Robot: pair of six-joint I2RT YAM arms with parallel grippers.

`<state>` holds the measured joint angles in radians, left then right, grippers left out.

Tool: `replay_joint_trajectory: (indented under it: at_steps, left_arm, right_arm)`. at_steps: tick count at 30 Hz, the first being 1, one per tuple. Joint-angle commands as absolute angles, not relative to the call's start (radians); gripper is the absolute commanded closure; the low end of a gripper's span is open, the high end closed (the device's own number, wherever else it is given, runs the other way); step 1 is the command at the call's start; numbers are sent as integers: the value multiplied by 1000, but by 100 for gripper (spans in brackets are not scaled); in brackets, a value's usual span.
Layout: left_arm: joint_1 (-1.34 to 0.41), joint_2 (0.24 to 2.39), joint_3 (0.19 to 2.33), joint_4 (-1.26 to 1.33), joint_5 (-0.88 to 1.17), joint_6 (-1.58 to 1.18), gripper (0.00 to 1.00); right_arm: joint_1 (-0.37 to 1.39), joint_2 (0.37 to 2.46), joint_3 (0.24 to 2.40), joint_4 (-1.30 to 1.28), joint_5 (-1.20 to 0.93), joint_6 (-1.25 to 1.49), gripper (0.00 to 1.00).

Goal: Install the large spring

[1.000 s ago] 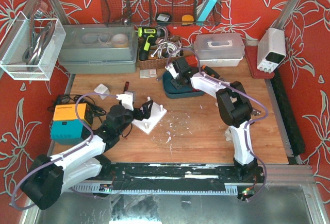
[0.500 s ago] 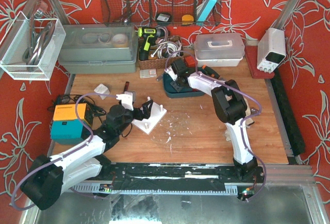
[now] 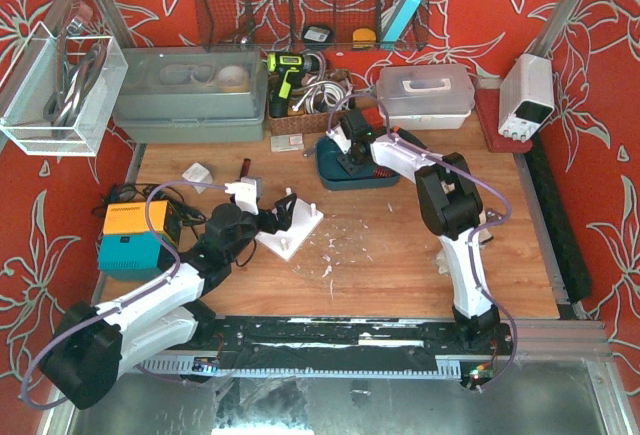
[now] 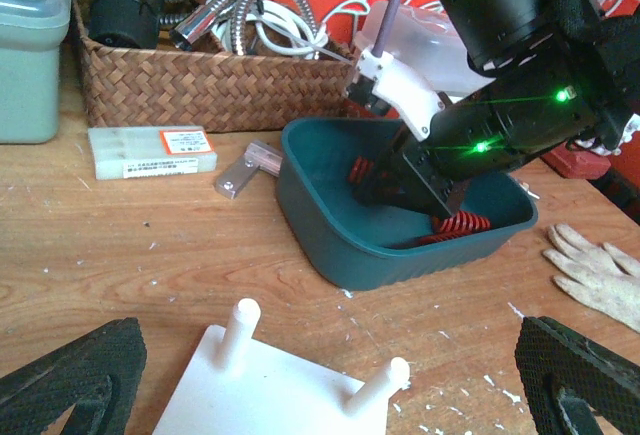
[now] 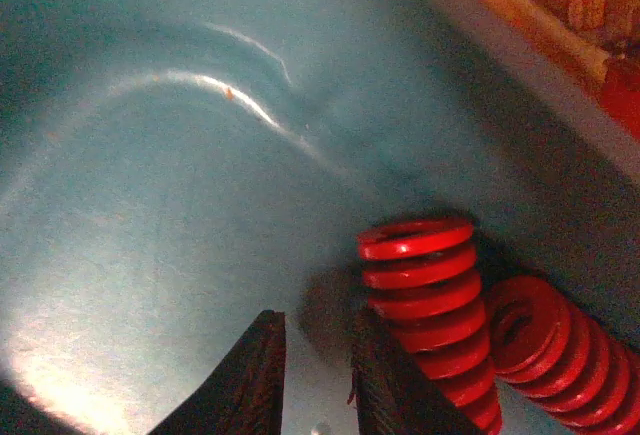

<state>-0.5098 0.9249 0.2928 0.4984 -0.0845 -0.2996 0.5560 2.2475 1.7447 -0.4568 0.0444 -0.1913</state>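
Right tool [image 5: 316, 327] lowered into the teal tray [image 4: 300, 205] at the far middle of the bench [image 3: 400, 255]. Its two fingers [image 5: 250, 375] stand almost together and grip nothing, with only bare tray floor in the narrow gap. Two red springs lie side by side in the tray. The nearer spring [image 5: 425, 295] rests just beside the tool's right-hand finger; whether they touch cannot be told. The second spring [image 5: 545, 340] lies against the first. Left tool [image 4: 325, 380] is spread fully wide and empty, hovering at the white base plate [image 4: 260, 400], on which two upright pegs [image 4: 240, 317] show in the left wrist view. Neither peg carries a spring.
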Motion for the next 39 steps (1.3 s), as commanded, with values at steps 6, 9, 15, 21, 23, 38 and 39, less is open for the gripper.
replay_joint_trajectory:
  at_steps: [6, 9, 15, 21, 23, 38, 39]
  left_arm:
    - [-514, 910, 281, 522, -84, -298, 0]
    - [-514, 914, 277, 544, -47, -295, 0]
    - [-514, 919, 278, 556, -18, -293, 0]
    - [-514, 917, 275, 560, -16, -292, 0]
    - [-513, 919, 277, 556, -20, -292, 0]
    - [-514, 918, 278, 554, -28, -291, 0]
    - [-513, 919, 277, 553, -28, -292, 0]
  right_arm:
    - [552, 2194, 1807, -514, -18, -144, 71]
    - [547, 2175, 1794, -500, 15, -137, 69]
    - [529, 2201, 1798, -524, 80, -127, 65]
    - [523, 2239, 1805, -531, 112, -123, 59]
    - [521, 2249, 1807, -525, 106, -123, 57]
    - [511, 2340, 1845, -577, 92, -116, 56]
    - [511, 2338, 1843, -578, 89, -118, 58]
